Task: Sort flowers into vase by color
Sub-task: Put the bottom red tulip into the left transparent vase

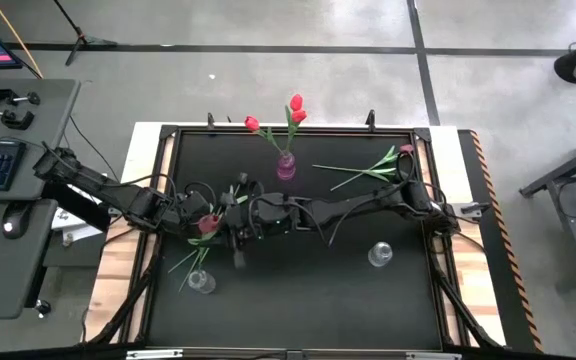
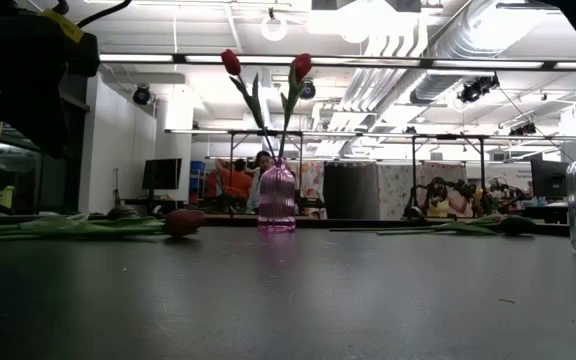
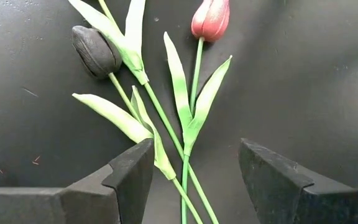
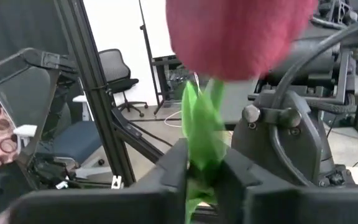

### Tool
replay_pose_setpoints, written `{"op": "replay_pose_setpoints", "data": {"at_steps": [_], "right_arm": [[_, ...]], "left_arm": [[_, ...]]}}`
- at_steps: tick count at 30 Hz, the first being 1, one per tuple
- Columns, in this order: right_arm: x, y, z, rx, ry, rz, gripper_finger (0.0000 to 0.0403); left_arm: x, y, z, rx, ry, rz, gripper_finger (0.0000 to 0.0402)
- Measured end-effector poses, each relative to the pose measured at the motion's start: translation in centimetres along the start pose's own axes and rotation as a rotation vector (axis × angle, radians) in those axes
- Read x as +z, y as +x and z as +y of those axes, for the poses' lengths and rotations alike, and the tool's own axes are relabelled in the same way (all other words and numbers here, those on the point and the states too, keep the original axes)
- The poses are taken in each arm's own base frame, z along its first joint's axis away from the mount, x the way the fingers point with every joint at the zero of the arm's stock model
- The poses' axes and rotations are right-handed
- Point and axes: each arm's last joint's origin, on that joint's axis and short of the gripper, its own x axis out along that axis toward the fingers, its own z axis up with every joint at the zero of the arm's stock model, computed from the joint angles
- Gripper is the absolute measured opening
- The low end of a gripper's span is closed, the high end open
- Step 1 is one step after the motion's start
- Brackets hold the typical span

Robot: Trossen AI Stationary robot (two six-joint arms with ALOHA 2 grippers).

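The right gripper (image 4: 202, 177) has its jaws pinched on the green stem and leaf of a pink tulip (image 4: 241, 37), whose head fills the top of the right wrist view and is cut off by the frame's edge. In the high view this flower (image 1: 207, 224) shows as a small pink spot among the tangled arms left of the table's middle, just above a clear glass vase (image 1: 200, 282); how the stem runs below the fingers is hidden. The left gripper (image 3: 194, 174) stands with its jaws wide apart over three flowers lying flat on the black table (image 1: 318, 300): a dark one (image 3: 96, 50), a pink one (image 3: 211, 18) and one whose head is out of the frame, their stems crossing between the fingers. A pink vase (image 1: 286, 166) near the far edge holds three red tulips (image 1: 296, 108). More flowers (image 1: 368, 168) lie at the far right, their heads hard to make out. A second clear vase (image 1: 379, 255) stands right of centre.
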Motion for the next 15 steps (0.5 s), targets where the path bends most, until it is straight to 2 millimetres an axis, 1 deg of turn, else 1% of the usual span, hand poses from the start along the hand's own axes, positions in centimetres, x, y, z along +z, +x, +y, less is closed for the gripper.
{"op": "replay_pose_setpoints", "data": {"at_steps": [5, 9, 12, 15], "right_arm": [[0.0, 0.0, 0.1, -0.006, 0.045, -0.001, 0.0166], [-0.1, 0.1, 0.6, 0.002, 0.049, 0.001, 0.0246], [-0.1, 0.0, 0.9, 0.018, 0.048, 0.009, 0.0287], [0.2, -0.2, 1.0, 0.018, 0.029, 0.022, 0.0308]], "left_arm": [[0.0, 0.0, 0.0, 0.0, 0.0, 0.0, 0.0218], [0.0, 0.0, 0.0, 0.0, 0.001, 0.0, 0.0218], [0.0, 0.0, 0.0, 0.001, 0.001, -0.002, 0.0218], [0.0, 0.0, 0.0, 0.001, 0.007, -0.003, 0.0218]]}}
